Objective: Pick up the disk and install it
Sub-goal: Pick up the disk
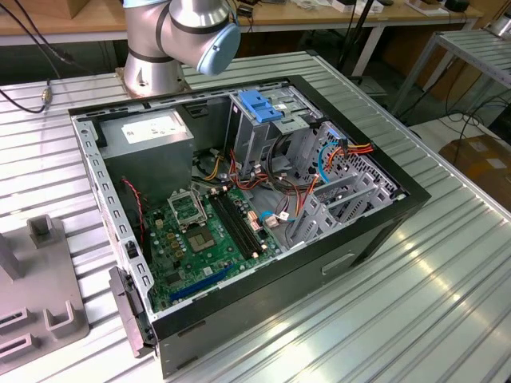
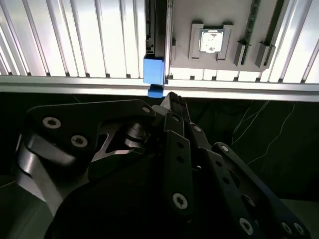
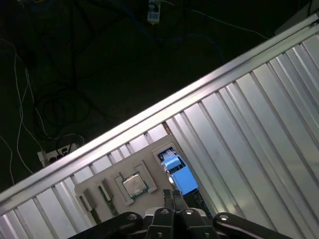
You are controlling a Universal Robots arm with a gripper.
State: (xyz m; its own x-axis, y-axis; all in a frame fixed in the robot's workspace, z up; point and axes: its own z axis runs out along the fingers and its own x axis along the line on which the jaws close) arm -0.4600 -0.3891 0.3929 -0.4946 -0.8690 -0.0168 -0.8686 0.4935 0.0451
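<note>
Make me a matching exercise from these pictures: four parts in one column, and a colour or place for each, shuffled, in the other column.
Column one:
1. motherboard
2. power supply box
3. drive cage handle
4. processor chip

Column two:
A. blue
B. seated in a grey holder on the slatted table, in the second wrist view
C. green
D. grey with a white sticker

Pairs: 1-C, 2-D, 3-A, 4-B.
</note>
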